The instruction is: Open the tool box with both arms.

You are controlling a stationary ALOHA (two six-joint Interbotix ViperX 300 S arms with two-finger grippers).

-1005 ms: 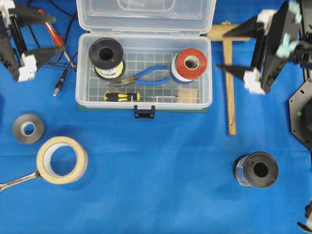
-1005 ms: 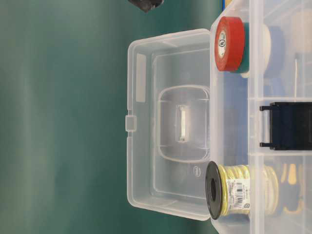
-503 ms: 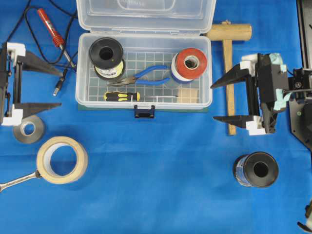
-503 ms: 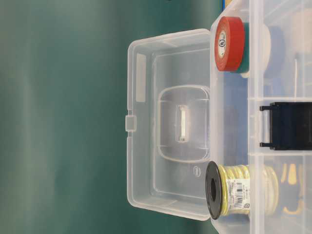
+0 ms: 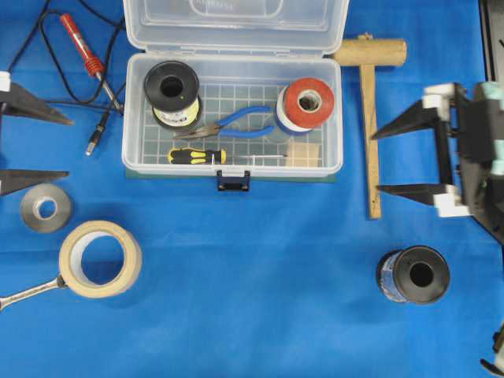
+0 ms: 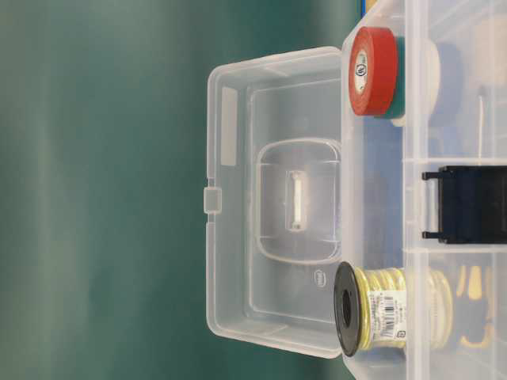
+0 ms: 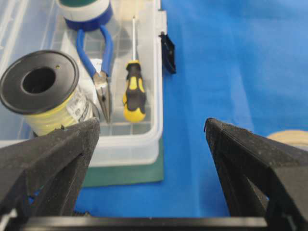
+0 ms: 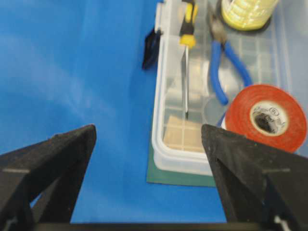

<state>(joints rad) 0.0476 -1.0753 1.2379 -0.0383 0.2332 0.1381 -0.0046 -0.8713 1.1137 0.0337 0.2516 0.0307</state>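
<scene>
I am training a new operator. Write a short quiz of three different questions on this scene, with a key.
1. True or false: the tool box lid stands open.
2. Which tool lies beside the blue pliers in the box? A hammer, B screwdriver, C wrench.
3. Fill in: the left gripper and the right gripper are both ____ and hold nothing.

Key: 1 true; 2 B; 3 open.

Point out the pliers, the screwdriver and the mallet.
pliers (image 5: 250,122), overhead view, on the blue handles inside the tool box.
screwdriver (image 5: 197,156), overhead view, on the yellow and black handle.
mallet (image 5: 368,126), overhead view, on the wooden shaft right of the box.
</scene>
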